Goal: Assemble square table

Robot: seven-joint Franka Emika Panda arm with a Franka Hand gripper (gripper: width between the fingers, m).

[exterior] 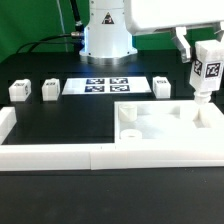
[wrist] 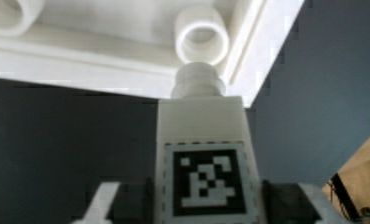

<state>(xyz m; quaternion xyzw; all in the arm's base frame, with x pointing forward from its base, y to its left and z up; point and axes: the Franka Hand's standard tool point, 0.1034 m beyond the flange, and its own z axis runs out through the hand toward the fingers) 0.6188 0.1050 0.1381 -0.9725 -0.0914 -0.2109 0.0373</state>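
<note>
We saw the hand point(exterior: 203, 60) pinching one tagged leg point(exterior: 206, 76) upright above the square tabletop point(exterior: 168, 122), its tip just beside a corner hole point(wrist: 203, 42), with three other legs point(exterior: 50, 90) set apart from that tabletop.

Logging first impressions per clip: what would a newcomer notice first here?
The gripper holds a tagged leg upright over the tabletop at the exterior view's right, its tip aimed at a corner hole. Three more legs lie loose on the black table beside the marker board.
</note>
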